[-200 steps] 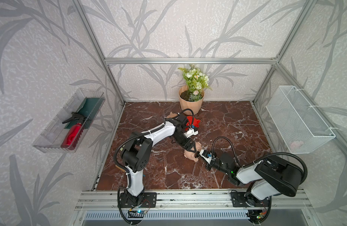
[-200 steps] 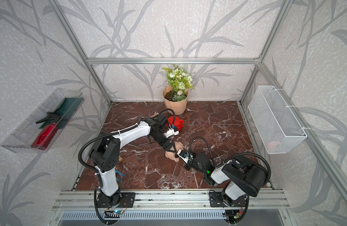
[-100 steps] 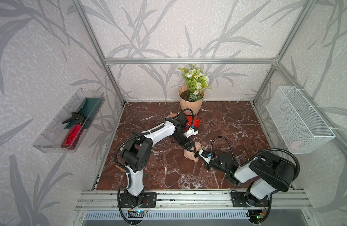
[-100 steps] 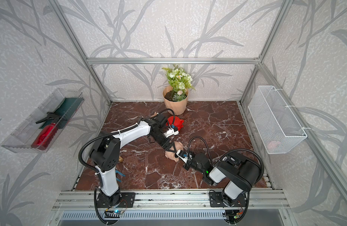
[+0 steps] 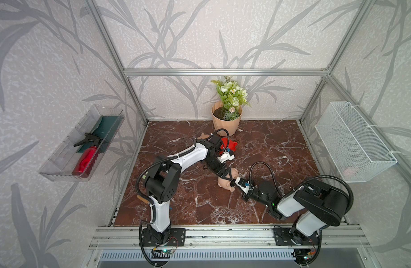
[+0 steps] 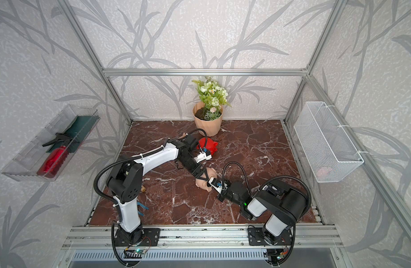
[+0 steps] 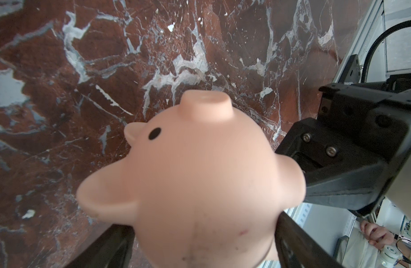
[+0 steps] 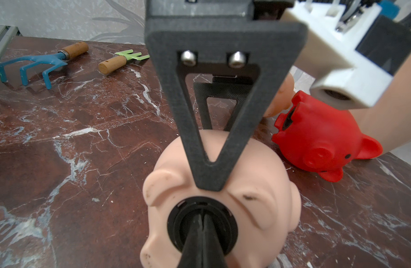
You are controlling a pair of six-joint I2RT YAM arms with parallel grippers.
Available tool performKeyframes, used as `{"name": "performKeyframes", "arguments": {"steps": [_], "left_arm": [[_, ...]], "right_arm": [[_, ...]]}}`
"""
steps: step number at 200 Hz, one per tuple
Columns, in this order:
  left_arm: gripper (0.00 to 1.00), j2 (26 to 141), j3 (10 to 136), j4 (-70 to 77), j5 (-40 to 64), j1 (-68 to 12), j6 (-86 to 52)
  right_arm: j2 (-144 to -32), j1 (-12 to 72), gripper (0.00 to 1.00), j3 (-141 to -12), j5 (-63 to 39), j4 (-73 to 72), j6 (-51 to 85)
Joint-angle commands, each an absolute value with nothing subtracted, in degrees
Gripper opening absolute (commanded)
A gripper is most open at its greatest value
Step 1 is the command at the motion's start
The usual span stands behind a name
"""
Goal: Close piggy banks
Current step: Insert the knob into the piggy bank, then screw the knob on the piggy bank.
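I see the left gripper point(image 5: 229, 179) clamping the peach piggy bank point(image 5: 223, 184) mid-frame on the red-brown marble tabletop point(image 5: 269, 143). The right gripper point(image 8: 202, 217), jaws pressed together, pokes its black belly plug point(image 8: 176, 228). The red piggy bank point(image 5: 232, 145) lies just above, toward the flowerpot point(image 5: 225, 125), with leaf-papered walls point(image 5: 223, 34) around.
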State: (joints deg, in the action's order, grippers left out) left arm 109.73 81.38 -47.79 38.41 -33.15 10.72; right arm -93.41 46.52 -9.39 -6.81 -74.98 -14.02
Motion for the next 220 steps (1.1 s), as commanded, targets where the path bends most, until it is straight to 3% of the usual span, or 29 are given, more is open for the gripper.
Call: {"name": "performKeyframes", "arguments": {"steps": [1,62,220], "left_arm": [[0.87,111.82,81.44,-50.63,38.04,-33.68,12.22],[0.87,111.80,81.28,-50.58,38.40,-33.66,12.08],[0.87,111.82,81.16,-50.89,38.67,-33.77,12.06]], "right_arm": [[-95.33,46.50,0.00,-10.47,-3.83,-75.39,-10.93],[-99.97,47.41,0.00,-8.82,-1.86,-80.52,-2.28],[-99.03,47.90,0.00,-6.87,0.33,-80.51,14.26]]}}
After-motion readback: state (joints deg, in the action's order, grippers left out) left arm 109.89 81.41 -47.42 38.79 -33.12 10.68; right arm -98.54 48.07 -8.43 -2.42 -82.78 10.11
